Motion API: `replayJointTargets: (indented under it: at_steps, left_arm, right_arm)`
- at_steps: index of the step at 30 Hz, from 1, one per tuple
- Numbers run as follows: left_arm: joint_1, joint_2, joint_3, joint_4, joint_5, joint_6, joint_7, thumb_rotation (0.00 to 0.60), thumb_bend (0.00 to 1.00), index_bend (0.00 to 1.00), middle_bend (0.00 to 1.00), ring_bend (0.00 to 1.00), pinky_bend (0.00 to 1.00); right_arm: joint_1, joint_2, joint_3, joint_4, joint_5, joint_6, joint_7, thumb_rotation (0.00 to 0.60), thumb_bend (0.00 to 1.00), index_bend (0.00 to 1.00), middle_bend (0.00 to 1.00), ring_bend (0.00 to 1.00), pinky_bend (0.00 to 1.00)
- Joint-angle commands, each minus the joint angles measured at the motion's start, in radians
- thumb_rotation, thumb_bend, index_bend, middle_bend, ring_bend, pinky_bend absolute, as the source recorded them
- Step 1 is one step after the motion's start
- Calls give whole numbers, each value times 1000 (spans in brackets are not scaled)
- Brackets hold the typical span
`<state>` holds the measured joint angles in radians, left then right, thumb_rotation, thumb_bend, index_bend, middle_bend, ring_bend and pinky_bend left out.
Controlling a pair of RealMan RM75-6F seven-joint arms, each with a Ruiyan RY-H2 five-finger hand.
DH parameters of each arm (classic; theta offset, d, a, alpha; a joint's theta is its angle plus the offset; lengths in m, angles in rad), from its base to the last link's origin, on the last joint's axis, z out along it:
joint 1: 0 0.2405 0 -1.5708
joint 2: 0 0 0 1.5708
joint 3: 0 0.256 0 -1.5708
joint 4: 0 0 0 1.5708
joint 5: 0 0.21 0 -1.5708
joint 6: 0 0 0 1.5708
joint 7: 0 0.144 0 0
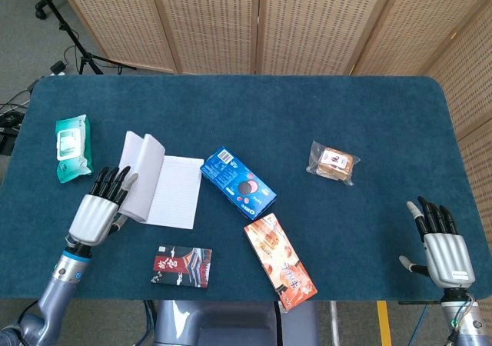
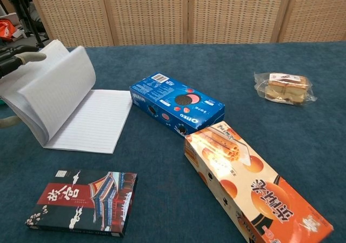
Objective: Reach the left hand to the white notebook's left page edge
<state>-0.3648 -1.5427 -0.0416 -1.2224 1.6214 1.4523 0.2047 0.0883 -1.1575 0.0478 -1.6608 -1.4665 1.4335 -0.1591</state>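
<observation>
The white notebook lies open at the table's left. Its right page is flat and its left pages stand lifted and curved. My left hand is at the outer edge of those lifted pages. Its dark fingers are behind them and the thumb is below the top edge, holding them up. The chest view shows only its fingertips at the left border. My right hand is held open above the table near the table's front right corner, far from the notebook.
A green wipes pack lies left of the notebook. A blue Oreo box lies just right of it. A dark booklet and an orange snack box sit near the front edge. A wrapped pastry is at the right.
</observation>
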Motion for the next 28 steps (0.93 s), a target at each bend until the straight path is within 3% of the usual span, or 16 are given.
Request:
replayJointTargets:
  at_steps: [1, 12, 28]
  left_arm:
    - [0, -5, -4, 2, 14, 19, -9, 600, 219, 0, 0, 0, 0]
    - [29, 12, 6, -30, 13, 53, -28, 600, 214, 0, 0, 0, 0]
    - [161, 175, 72, -201, -92, 36, 7, 600, 211, 0, 0, 0, 0]
  right_arm:
    - [0, 0, 0, -1, 0, 0, -1, 600, 53, 0, 0, 0, 0]
    - [0, 2, -1, -2, -1, 0, 1, 600, 53, 0, 0, 0, 0]
    - [3, -2, -6, -5, -8, -8, -15, 600, 53, 0, 0, 0, 0]
